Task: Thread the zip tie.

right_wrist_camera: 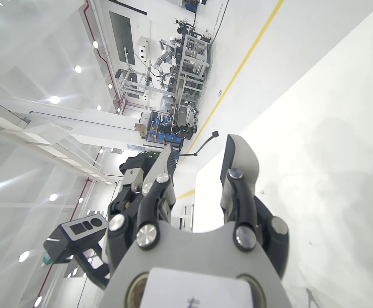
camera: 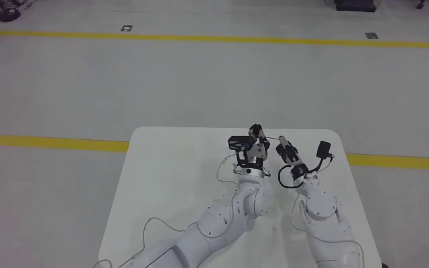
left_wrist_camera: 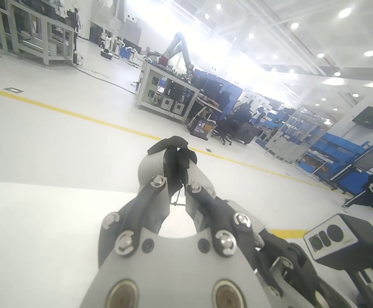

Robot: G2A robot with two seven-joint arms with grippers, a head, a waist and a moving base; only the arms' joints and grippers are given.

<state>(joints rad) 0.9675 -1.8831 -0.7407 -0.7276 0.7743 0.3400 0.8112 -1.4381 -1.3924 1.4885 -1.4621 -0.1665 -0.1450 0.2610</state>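
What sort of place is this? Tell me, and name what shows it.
Most likely a robotics lab or factory hall: yellow lines mark the pale floor, an aluminium-frame workstation carries a robot arm, and blue storage racks stand under rows of ceiling lights.

Left arm: we see it stretched forward, its wrist ending in the left gripper [left_wrist_camera: 177,153].
Left gripper: fingers pressed together, pinching the zip tie [right_wrist_camera: 215,134], whose end pokes out past the fingertips.
Right arm: stretched forward alongside the left one.
Right gripper [right_wrist_camera: 200,144]: just beside the left gripper, on its right, fingers spread apart, level with it.
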